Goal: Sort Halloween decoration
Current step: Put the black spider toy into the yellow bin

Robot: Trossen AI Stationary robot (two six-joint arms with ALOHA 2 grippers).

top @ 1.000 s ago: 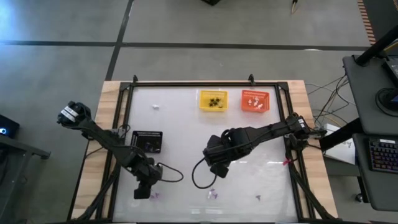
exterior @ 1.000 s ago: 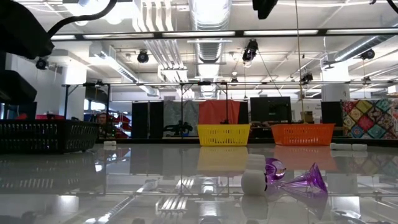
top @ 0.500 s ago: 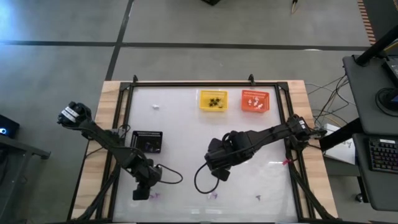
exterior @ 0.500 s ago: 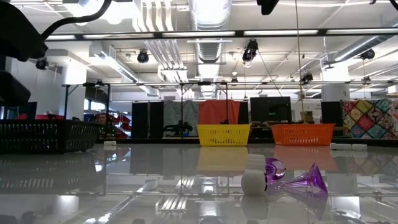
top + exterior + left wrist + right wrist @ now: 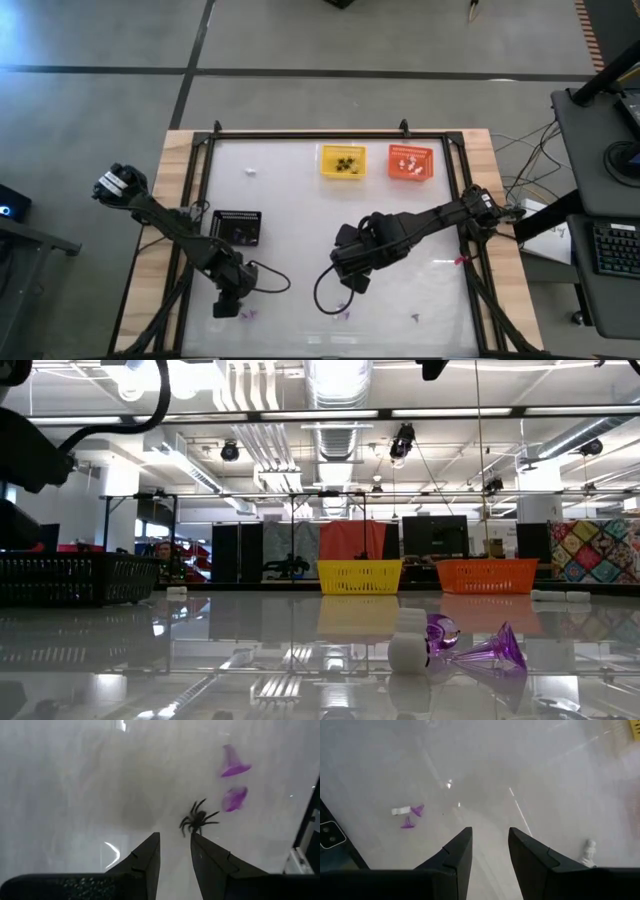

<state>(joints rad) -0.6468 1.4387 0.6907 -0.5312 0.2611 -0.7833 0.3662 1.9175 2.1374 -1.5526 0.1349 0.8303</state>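
The Halloween decoration lies scattered on the white table. A black spider (image 5: 197,820) sits just beyond one fingertip of my left gripper (image 5: 175,845), with two purple trinkets (image 5: 234,780) a little farther on. My left gripper (image 5: 228,305) is open, points down near the table's near left corner and has nothing between its fingers. My right gripper (image 5: 345,272) hangs open high over the middle of the table and is empty. Below it lie a purple and white cluster (image 5: 407,816) and a white trinket (image 5: 587,851). More trinkets lie near the front edge (image 5: 343,314) (image 5: 415,318).
A black basket (image 5: 238,228) stands at the left. A yellow basket (image 5: 343,162) and an orange basket (image 5: 410,162) stand at the far edge, each with trinkets inside. A lone white trinket (image 5: 250,171) lies far left. A black frame (image 5: 330,134) rims the table.
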